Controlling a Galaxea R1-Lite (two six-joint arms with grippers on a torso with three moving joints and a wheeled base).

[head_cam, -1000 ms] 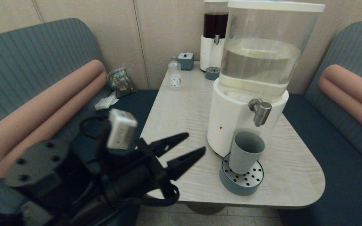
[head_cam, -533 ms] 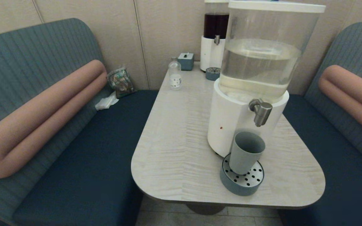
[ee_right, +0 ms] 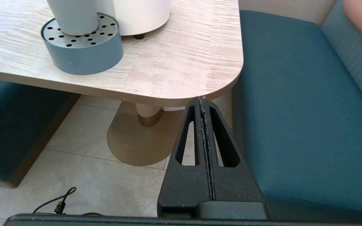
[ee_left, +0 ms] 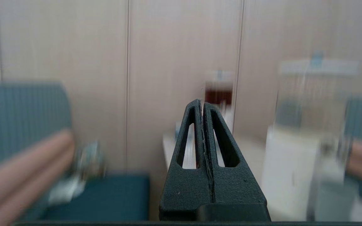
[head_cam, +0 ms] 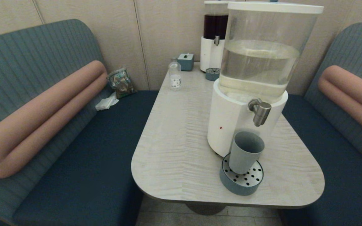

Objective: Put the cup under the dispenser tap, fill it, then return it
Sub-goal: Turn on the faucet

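While the cup (head_cam: 245, 152) stands upright on the round tray (head_cam: 241, 185), just below the tap (head_cam: 260, 111), no gripper holds it. The left gripper (ee_left: 202, 105) and the right gripper (ee_right: 202, 102), the latter low beside the table (ee_right: 181, 66), have their fingers pressed together.

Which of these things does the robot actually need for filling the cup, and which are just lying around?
Needed: the cup, the dispenser tap, the perforated tray the cup stands on.

Lying about: small clear bottle, dark-liquid dispenser, blue box, packet on the bench.
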